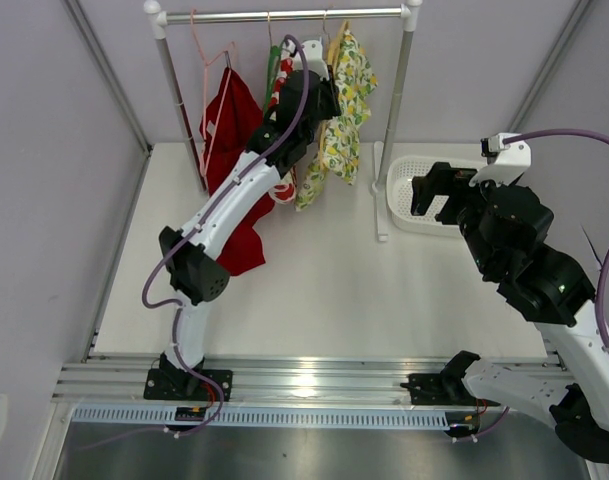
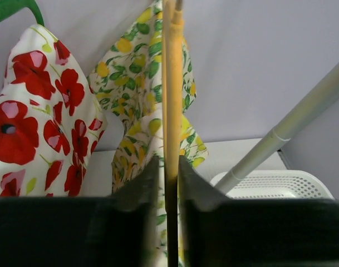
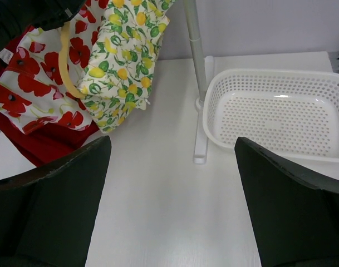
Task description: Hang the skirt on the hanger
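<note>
Well, from the top view I see my left arm stretched up to the rail (image 1: 284,15) that runs along the far edge of the tabletop (image 1: 314,290). The left tool (image 2: 169,167) is clenched on the hanger (image 2: 172,83): in the left wrist view the tan bar runs straight up between the two fingers, which press in on either side of it. The skirt (image 2: 133,83) hangs on that hanger near the right end of the rail, its lemon print bunched and drooping toward the far edge without reaching the tabletop (as far as I can tell). Some of the cloth lies right against the left finger.

Just left of the skirt hangs a white garment with red flowers (image 2: 35,122), on a green hanger (image 2: 8,8), the two touching. Further left there is a plain red garment (image 1: 229,130) and a pink hanger (image 1: 209,50).

My right arm sits over the right side of the tabletop, well apart from the rail. The right tool (image 3: 172,150) is released — fingers spread wide, nothing between them — and it faces a white basket (image 3: 269,74) at the far right corner, beside the rack's right post (image 2: 286,130).
</note>
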Robot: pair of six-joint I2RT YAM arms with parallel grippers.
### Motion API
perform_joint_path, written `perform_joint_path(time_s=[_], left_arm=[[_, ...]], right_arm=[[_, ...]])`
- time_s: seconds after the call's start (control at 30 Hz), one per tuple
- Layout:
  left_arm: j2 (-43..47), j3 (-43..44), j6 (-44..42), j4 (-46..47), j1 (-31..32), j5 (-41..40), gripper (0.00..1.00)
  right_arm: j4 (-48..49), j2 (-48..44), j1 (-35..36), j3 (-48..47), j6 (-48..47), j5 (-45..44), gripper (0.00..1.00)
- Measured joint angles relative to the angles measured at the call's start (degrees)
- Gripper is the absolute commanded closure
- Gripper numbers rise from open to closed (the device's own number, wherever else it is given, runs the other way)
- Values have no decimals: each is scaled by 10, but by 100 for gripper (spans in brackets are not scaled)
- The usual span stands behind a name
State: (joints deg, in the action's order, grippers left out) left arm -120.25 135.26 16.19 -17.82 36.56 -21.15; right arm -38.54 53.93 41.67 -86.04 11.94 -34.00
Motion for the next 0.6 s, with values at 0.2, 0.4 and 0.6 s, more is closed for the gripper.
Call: perform_joint_path(time_s=[0.2, 0.4, 0.6], left_arm=[[64, -65, -4, 19, 1, 31, 33], [181, -129, -17, 19, 7, 73, 25], [393, -338, -7, 30, 16, 106, 24]], right_arm=[[8, 0, -2, 2, 0, 2, 0], [17, 0, -5, 18, 2, 11, 1], [15, 8, -12, 47, 26, 51, 1]])
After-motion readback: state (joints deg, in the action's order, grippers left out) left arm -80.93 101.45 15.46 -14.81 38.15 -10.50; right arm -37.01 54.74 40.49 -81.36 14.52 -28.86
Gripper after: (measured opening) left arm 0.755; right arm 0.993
